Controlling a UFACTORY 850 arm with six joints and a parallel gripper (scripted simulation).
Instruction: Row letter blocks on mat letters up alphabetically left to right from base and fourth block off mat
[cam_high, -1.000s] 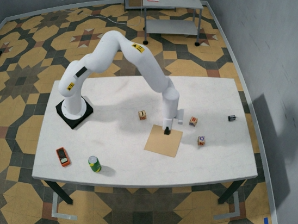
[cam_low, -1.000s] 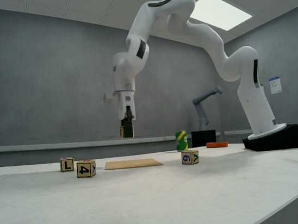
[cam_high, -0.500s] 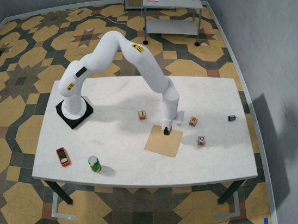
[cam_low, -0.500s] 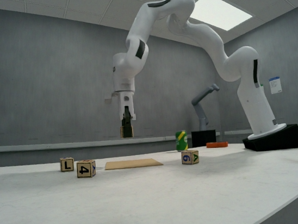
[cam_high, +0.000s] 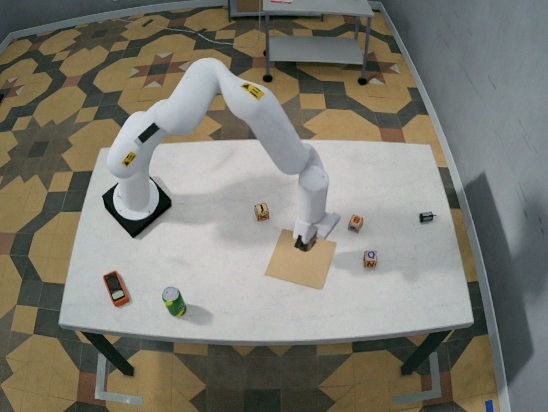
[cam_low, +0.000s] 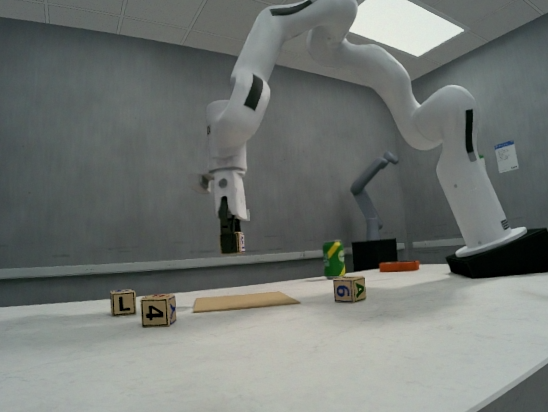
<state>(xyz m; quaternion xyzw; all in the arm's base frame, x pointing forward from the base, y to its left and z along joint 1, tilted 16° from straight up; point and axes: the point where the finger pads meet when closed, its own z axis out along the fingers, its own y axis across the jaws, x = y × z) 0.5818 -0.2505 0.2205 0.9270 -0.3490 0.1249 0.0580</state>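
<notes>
My gripper (cam_high: 305,243) is shut on a wooden block (cam_low: 238,242) and holds it well above the tan mat (cam_high: 301,258), over its far edge; the gripper also shows in the side view (cam_low: 230,241). The held block's top face is hidden by the fingers. A block with J on top (cam_high: 262,211) sits left of the mat; in the side view (cam_low: 349,289) it shows 6 and A on its sides. A block (cam_high: 355,222) sits right of the mat, showing 4 on one side (cam_low: 123,302). A block with Q on top (cam_high: 370,259) shows L on one side (cam_low: 158,310).
A green can (cam_high: 173,301) and an orange device (cam_high: 116,288) lie near the front left of the table. A small black motor-like part (cam_high: 426,217) lies at the right. The arm's base (cam_high: 136,202) stands at the left. A cart (cam_high: 316,30) stands behind the table.
</notes>
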